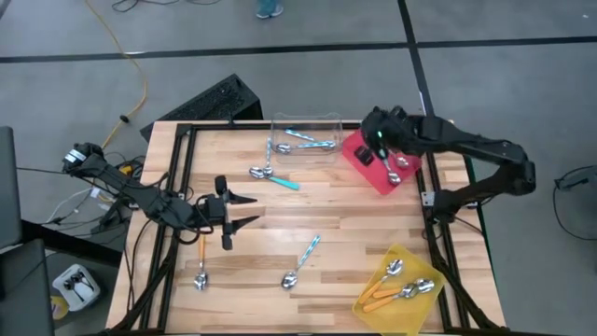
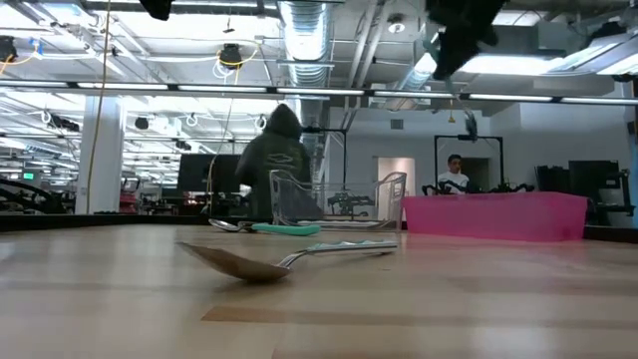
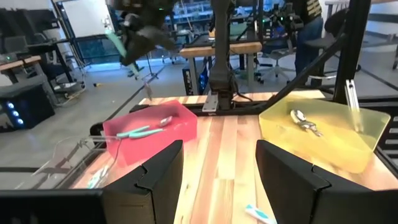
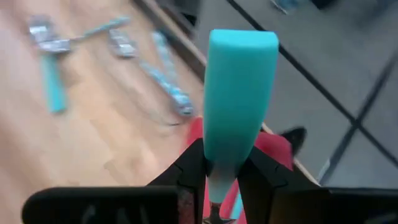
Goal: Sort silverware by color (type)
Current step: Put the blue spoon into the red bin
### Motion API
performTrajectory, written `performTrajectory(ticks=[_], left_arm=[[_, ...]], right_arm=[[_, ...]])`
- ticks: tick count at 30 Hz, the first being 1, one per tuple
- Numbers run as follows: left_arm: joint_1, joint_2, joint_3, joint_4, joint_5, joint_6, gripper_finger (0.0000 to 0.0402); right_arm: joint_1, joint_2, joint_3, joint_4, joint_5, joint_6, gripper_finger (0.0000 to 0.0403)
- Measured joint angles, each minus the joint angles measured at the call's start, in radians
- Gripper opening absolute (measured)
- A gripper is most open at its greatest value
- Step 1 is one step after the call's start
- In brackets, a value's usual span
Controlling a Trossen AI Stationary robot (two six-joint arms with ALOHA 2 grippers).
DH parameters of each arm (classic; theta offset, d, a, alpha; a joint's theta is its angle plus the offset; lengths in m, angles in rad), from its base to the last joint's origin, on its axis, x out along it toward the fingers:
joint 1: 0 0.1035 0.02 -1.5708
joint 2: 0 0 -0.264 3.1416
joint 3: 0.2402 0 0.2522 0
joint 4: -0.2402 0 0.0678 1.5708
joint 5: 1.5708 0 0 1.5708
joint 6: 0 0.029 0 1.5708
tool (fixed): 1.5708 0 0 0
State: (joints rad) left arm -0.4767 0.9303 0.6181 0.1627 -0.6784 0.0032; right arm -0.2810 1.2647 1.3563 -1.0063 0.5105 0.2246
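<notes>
- Progress, as I judge it: roughly half sorted. Yellow tray (image 1: 366, 301) at near right holds abt 3 orange spoons (image 1: 399, 292); red tray (image 1: 359, 154) at far right has a teal spoon or two (image 3: 144, 129); clear tray (image 1: 328, 119) at far centre has light-blue spoons (image 1: 309, 141).
- Left on table: orange spoon (image 1: 201, 264) near left, light-blue spoon (image 1: 302, 261) near centre, teal spoon (image 1: 281, 180) w/ another beside it, just in front of clear tray. So abt 4 loose, plus the one in hand.
- R gripper (image 4: 222, 180) hangs over red tray, jaws pinching a teal-handled spoon (image 4: 236, 106); handle stands up betw the fingers, most of it sticking out past the tips. Bowel end hidden – can't see it in wrist view. Looks ready to drop into red tray, i.e. right colour.
- L gripper (image 1: 244, 210) at left-centre, above bare table, jaws spread, nothing betw them. Orange spoon lies just near-left of it, behind the wrist; light-blue spoon lies to its near right, apart from the tips.
</notes>
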Motion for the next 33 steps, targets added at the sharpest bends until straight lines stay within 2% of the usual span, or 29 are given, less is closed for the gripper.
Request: performTrajectory(ticks=[9, 19, 24, 29, 33], left_arm=[[0.000, 0.001, 0.000, -0.064, -0.017, -0.035, 0.0190], [0.000, 0.001, -0.001, -0.107, -0.018, -0.061, 0.0190], [0.000, 0.001, -0.001, -0.122, -0.018, -0.080, 0.0190], [0.000, 0.001, -0.001, -0.171, -0.018, -0.120, 0.0190], [0.000, 0.001, -0.001, -0.183, -0.018, -0.123, 0.0190]], right_arm=[[-0.252, 0.099, 0.001, -0.075, -0.225, -0.053, 0.0091], [-0.403, 0.264, 0.000, -0.116, -0.252, -0.139, 0.0091], [-0.468, 0.333, -0.010, -0.107, -0.347, -0.195, 0.0091], [-0.508, 0.325, -0.111, -0.011, -0.363, -0.247, 0.0091], [-0.548, 0.252, -0.233, 0.112, -0.464, -0.268, 0.0091]])
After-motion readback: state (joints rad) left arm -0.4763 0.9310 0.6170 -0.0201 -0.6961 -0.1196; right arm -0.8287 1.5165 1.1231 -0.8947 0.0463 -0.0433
